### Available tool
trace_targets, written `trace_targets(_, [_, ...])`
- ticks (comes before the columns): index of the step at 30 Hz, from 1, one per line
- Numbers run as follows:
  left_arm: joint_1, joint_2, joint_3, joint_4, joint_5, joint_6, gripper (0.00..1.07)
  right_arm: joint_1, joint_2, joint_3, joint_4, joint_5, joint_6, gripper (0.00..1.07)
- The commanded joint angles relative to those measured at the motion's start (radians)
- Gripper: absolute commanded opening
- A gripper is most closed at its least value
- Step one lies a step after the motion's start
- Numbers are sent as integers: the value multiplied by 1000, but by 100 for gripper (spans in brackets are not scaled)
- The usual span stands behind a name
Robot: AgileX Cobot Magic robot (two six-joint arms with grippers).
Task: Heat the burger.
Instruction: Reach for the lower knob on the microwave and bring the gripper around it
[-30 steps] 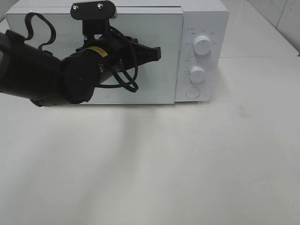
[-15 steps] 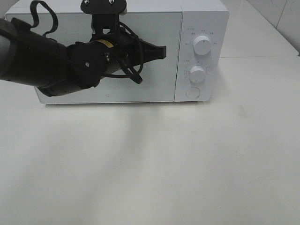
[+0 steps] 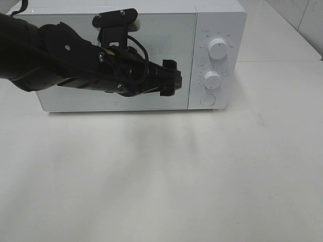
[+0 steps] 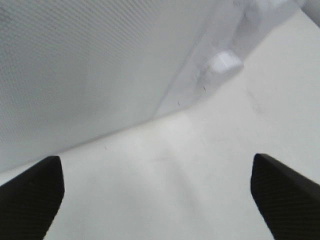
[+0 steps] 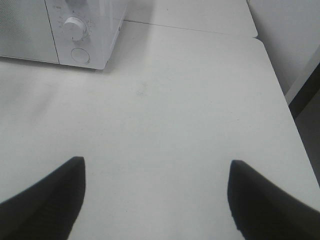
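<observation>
The burger is out of view in every frame. A white microwave [image 3: 166,35] stands at the back of the table with its door shut. My left arm reaches across the front of the door, and my left gripper [image 3: 172,81] hangs near the door's right edge, level with the lower knob [image 3: 212,79]. The left wrist view shows the left gripper [image 4: 160,200] open, its two dark fingers far apart, nothing between them, with the door [image 4: 75,65] just ahead. My right gripper [image 5: 155,200] is open and empty over bare table, off to the right of the microwave [image 5: 30,30].
The control panel carries an upper knob [image 3: 218,48] and a round button [image 3: 207,100] below the lower knob. The white table [image 3: 161,181] spreads in front of the microwave. Its right edge [image 5: 280,85] drops off beside my right gripper.
My left arm has swung lower across the door, bringing the gripper tip down along the door's right edge. Its fingers went from shut to open. The right gripper has not moved.
</observation>
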Motion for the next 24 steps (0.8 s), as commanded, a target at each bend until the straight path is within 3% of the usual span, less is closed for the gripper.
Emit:
trace_targets(1, [0, -36, 3, 41, 167, -1, 100, -4, -26, 0, 0, -1, -4, 76])
trace_targets(10, [98, -100, 3, 122, 466, -14, 100, -4, -26, 0, 0, -1, -4, 75])
trace_targets(13, [154, -131, 3, 123, 574, -31, 100, -3, -26, 0, 0, -1, -4, 75])
trace_targets(15, [250, -182, 3, 123, 769, -30, 100, -3, -26, 0, 0, -1, -4, 75])
trace_targets(18, [275, -197, 3, 126, 809, -30, 100, -3, -26, 0, 0, -1, -4, 75])
trace_targets(21, [378, -277, 3, 156, 983, -30, 100, -3, -26, 0, 0, -1, -4, 75])
trace_targets(24, [401, -297, 3, 165, 1003, -30, 100, -3, -26, 0, 0, -1, -4, 75])
